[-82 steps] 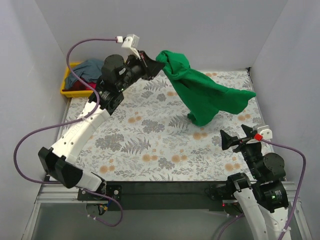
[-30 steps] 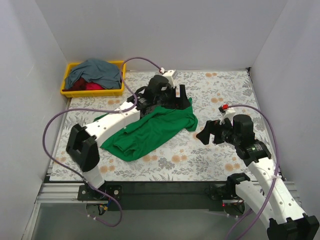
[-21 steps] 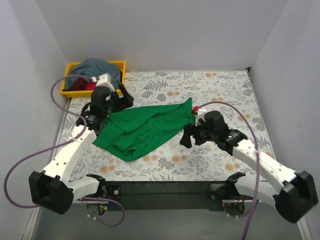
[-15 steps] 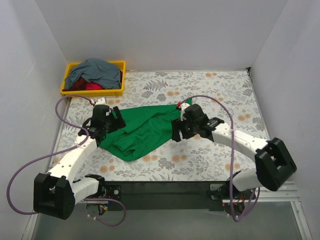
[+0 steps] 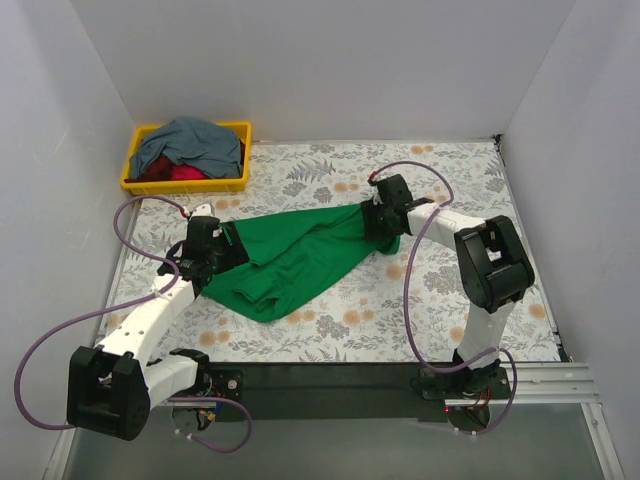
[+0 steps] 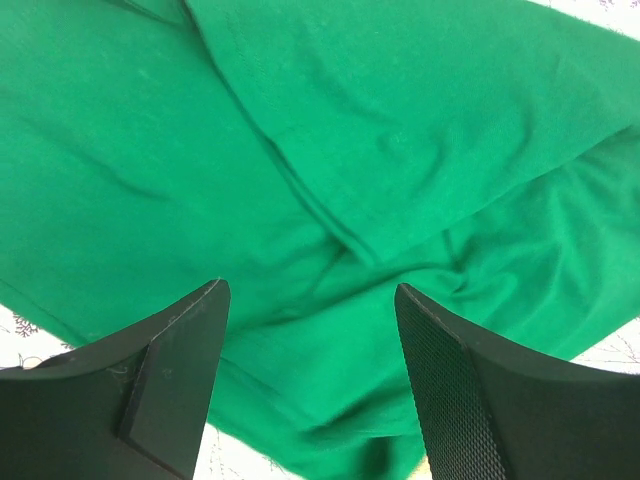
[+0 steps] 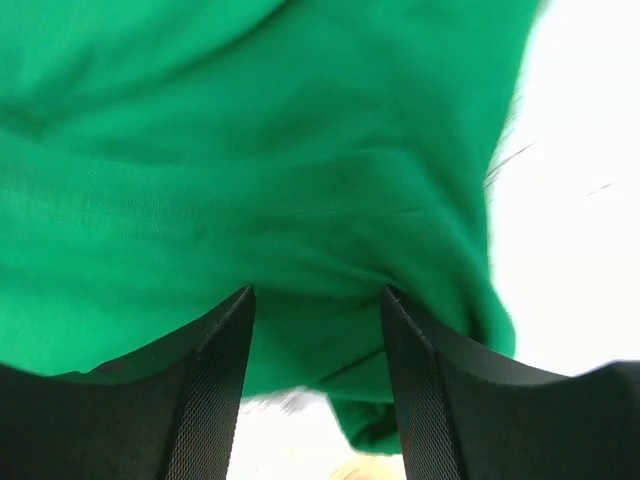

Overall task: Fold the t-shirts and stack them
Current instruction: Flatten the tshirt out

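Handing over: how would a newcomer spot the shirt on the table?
On the floral table, skip the yellow plastic bin in the far left corner. The bright green cloth shirt lies rumpled in the middle; the grey-blue shirt and red shirt are heaped in the bin.

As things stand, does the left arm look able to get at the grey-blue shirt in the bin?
Probably yes: the grey-blue shirt tops the open bin on that arm's side, uncovered; the left gripper stands open.

Left wrist | I see my jaws apart over the rumpled green t-shirt (image 6: 330,150) | floral worktop (image 6: 18,335) peeking at corners
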Robot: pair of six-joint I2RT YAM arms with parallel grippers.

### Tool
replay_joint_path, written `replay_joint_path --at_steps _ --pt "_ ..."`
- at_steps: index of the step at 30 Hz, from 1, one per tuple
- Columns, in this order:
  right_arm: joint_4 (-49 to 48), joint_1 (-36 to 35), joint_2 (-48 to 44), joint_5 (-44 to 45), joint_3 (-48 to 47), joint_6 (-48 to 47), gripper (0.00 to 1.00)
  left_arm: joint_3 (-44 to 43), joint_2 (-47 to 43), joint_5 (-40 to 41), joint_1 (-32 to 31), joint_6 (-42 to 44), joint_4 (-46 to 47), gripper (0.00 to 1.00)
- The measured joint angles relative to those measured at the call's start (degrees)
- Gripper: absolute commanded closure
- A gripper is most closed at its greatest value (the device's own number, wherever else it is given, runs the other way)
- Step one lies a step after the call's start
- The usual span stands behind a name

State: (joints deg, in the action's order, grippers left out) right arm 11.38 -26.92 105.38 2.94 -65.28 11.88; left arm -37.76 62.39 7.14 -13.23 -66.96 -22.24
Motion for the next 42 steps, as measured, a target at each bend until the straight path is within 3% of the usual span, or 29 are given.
replay_joint_path --at_steps 3,7,11,15,21,24,31,42 --pt "-0.8 4.4 3.7 -0.1 -4.6 -1.7 0.36 0.0 0.0 -0.1 0.0 0.0 0.0 0.34" --pt "0.4 10.2 9.6 -0.7 -13.4 -3.4 0.22 0.0 0.0 -0.2 0.0 0.0 0.0 0.34" --pt "3.5 11.6 10.1 0.5 -17.7 -5.7 0.20 0.0 0.0 -0.5 0.0 0.0 0.0 0.34" --pt "5.3 2.6 2.8 3.4 -13.6 -7.0 0.21 0.0 0.0 -0.4 0.0 0.0 0.0 0.34" --pt "4.9 -24.4 -3.5 5.2 -12.0 -9.5 0.32 0.0 0.0 1.9 0.2 -0.5 -0.1 0.34" --pt "5.4 -32.8 -2.2 6.6 -12.6 -13.5 0.33 0.0 -0.1 3.6 1.6 -1.1 -0.3 0.34" --pt "8.1 -37.9 7.0 11.1 -17.4 -22.8 0.35 0.0 -0.5 5.2 8.0 -3.3 -0.4 0.34" --pt "11.3 -42.0 13.6 12.3 -24.5 -30.4 0.36 0.0 -0.3 4.2 9.4 -4.0 -0.3 0.34"
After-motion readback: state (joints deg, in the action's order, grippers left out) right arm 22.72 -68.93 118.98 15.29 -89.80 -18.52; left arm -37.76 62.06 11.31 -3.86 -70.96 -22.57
